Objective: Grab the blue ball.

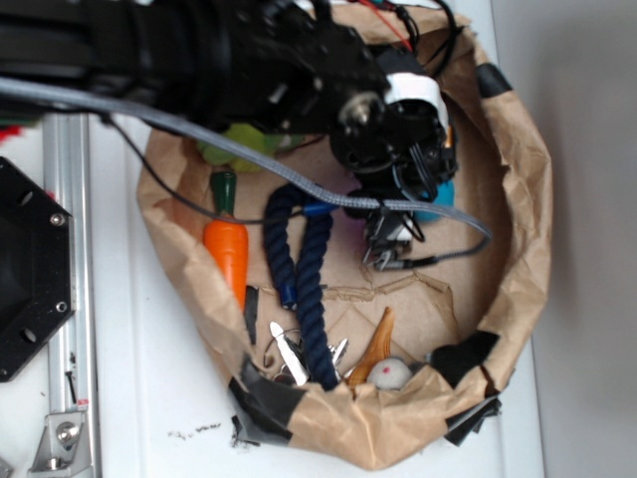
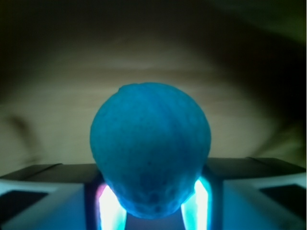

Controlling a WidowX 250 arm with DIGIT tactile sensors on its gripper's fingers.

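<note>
In the middle of the wrist frame, the blue ball (image 2: 150,148) fills part of the picture, its lower half sitting between the two fingers (image 2: 111,208) of the gripper (image 2: 153,211), which glow bright at the lower edge and press against the ball's sides, holding it. Behind it is only blurred tan paper. The exterior view shows almost nothing of this: there the ball is just a sliver of teal (image 1: 441,196) at the right of centre, tucked under the black gripper (image 1: 398,214), whose fingertips are hidden by the arm's own body and cables.

What the exterior view adds is the surroundings. A brown paper basket (image 1: 523,229), patched with black tape along its rim, sits on a white table (image 1: 587,299). Inside it, at centre, lies a dark navy rope loop (image 1: 299,274); to its left an orange carrot toy (image 1: 229,254) with a green top; above that, a bit of a green plush toy (image 1: 239,149), mostly covered by the arm. Near the bottom rim lie some metal clips (image 1: 294,358), a tan wooden piece (image 1: 376,349) and a small white-grey ball with a red dot (image 1: 390,372). A grey braided cable (image 1: 199,129) crosses the upper left of the frame.

No writing or label can be read in either view.
</note>
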